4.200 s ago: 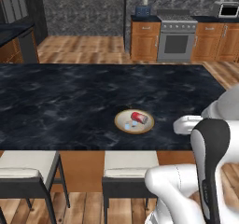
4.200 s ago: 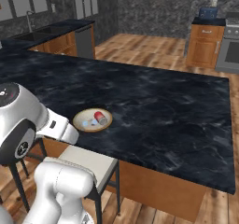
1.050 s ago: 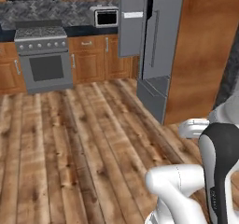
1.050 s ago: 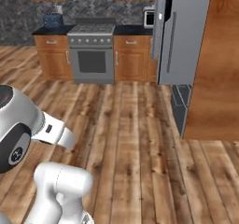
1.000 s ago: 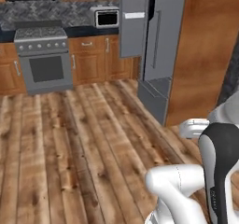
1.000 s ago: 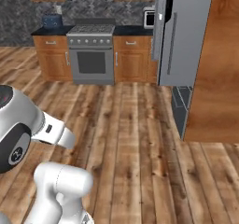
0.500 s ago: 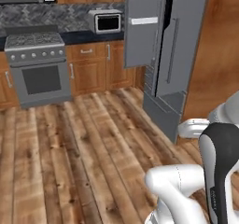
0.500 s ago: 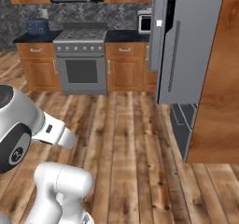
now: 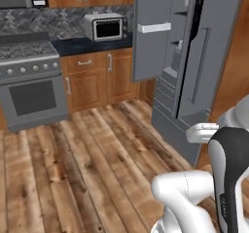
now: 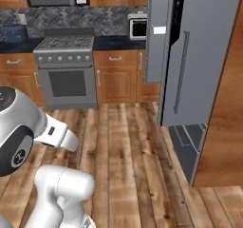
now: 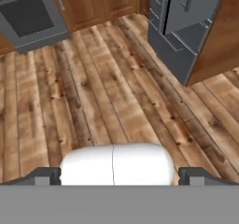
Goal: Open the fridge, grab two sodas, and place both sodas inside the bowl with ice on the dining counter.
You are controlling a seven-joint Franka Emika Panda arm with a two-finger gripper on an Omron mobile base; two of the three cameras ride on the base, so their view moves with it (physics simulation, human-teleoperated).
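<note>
The tall grey fridge [image 9: 206, 67] stands at the right, its left door [image 9: 154, 33] swung open with white bins on it and its right door also open. The right base view has the fridge [image 10: 199, 56] beside a brown side panel, lower drawer shut. In the hand view my gripper [image 11: 119, 175] hangs open over the wood floor, fingertips [image 11: 44, 175] far apart and nothing between them, with the fridge base [image 11: 179, 29] at the upper right. The sodas, the bowl and the dining counter are out of view.
A steel range with an oven [image 9: 34, 89] stands at the left, next to wooden cabinets [image 9: 104, 76] carrying a microwave [image 9: 108, 28]. A tall brown panel [image 10: 228, 127] flanks the fridge. Open wood floor [image 9: 82, 169] lies between me and the fridge.
The base has turned away from the dining counter with the bowl and now faces the kitchen. Over the last second the whole view slid so the fridge looks nearer. The gripper stayed open.
</note>
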